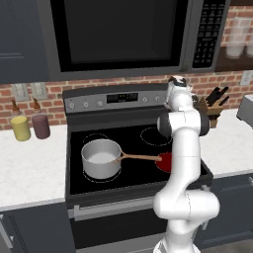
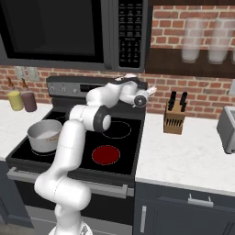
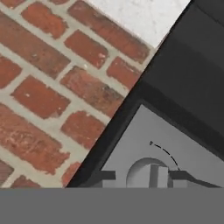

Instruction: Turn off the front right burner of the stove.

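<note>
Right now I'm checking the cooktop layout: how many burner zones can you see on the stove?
4: the front right burner glowing red, the back right a pale ring, the back left behind the saucepan, and the front left under that pan.

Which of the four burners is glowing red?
The front right burner, nearest the counter with the knife block. It is solid red; the other three are dark with pale rings, one under the saucepan.

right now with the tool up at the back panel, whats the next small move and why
Probably close the tool on the knob and turn it. In the hand view the finger tips sit on either side of the round knob at the steel panel's end, while the front right burner glows solid red, so it looks on.
</note>
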{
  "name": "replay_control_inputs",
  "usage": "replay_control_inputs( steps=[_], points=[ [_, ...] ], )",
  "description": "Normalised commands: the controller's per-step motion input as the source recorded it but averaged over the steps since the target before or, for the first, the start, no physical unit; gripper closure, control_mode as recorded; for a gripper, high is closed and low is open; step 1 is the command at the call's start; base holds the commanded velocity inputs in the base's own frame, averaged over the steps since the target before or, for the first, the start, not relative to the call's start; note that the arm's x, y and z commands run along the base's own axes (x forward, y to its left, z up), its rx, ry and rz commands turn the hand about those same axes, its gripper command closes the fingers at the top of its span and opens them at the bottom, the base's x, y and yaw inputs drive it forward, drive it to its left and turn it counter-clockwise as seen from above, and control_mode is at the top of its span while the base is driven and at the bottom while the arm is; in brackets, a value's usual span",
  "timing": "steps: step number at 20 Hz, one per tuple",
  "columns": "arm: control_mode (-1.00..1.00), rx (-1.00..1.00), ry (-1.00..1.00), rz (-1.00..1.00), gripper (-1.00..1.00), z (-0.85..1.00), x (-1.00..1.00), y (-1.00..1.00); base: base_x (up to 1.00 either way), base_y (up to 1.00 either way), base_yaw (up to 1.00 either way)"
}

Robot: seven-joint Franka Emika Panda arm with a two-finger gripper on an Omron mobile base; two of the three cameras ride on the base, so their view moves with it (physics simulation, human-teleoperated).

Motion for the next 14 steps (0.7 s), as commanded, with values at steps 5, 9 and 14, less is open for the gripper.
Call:
replay_control_inputs(
  steps=[5,9,14],
  points=[
    [-1.0,0.49,0.12,-0.11,1.0,0.0,0.44,0.0,0.0,0.0,0.0],
    [-1.0,0.52,0.08,-0.19,1.0,0.0,0.31,0.0,0.0,0.0,0.0],
    [-1.0,0.55,0.08,-0.21,1.0,0.04,0.14,0.0,0.0,0.0,0.0]
  ],
)
